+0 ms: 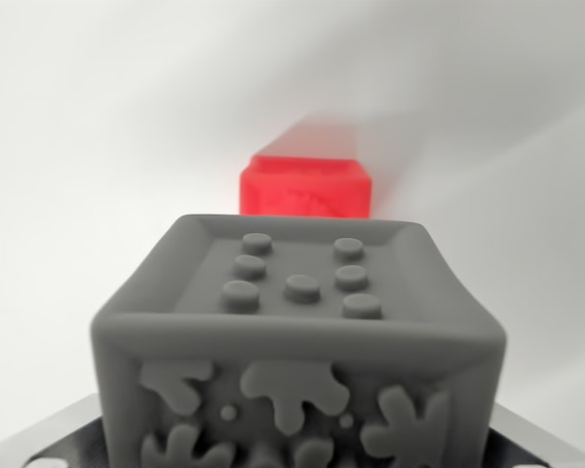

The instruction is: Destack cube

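grey cube point(298, 341) | bottom cut off | hides red cube point(305, 189) base, blurred

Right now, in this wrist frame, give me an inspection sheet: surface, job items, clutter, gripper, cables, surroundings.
Surface: plain white surface, bare where visible.
Job's things: grey cube close to the camera, seven raised studs on its top face, relief shapes on its front; red cube beyond it, blurred. Whether they touch cannot be told.
Clutter: nothing seen.
Gripper: fingertips not in view; dark metal parts at the bottom corners beside the grey cube.
Cables: nothing seen.
Surroundings: white background only.
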Available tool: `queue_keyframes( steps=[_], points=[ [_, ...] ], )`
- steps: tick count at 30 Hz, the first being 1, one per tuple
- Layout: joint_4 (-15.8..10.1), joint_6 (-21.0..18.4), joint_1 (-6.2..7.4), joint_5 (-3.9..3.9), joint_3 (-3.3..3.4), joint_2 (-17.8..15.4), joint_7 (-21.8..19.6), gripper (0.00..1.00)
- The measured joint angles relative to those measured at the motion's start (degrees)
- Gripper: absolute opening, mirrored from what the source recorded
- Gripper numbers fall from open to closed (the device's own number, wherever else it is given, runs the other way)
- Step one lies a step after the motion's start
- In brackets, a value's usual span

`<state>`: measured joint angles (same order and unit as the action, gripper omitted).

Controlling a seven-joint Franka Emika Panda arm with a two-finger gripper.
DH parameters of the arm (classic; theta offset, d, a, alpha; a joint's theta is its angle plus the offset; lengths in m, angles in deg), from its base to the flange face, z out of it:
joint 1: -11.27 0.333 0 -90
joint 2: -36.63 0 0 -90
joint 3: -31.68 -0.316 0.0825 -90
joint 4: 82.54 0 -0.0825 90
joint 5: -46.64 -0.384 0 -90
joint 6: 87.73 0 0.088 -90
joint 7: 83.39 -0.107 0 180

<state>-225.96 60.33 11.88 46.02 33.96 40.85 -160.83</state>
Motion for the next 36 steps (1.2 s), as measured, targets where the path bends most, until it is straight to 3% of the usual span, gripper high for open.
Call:
queue_keyframes(
  steps=[36],
  points=[
    [6.3, -0.1, 4.54, 0.15, -1.77, 6.6, -2.2, 0.0]
  ],
)
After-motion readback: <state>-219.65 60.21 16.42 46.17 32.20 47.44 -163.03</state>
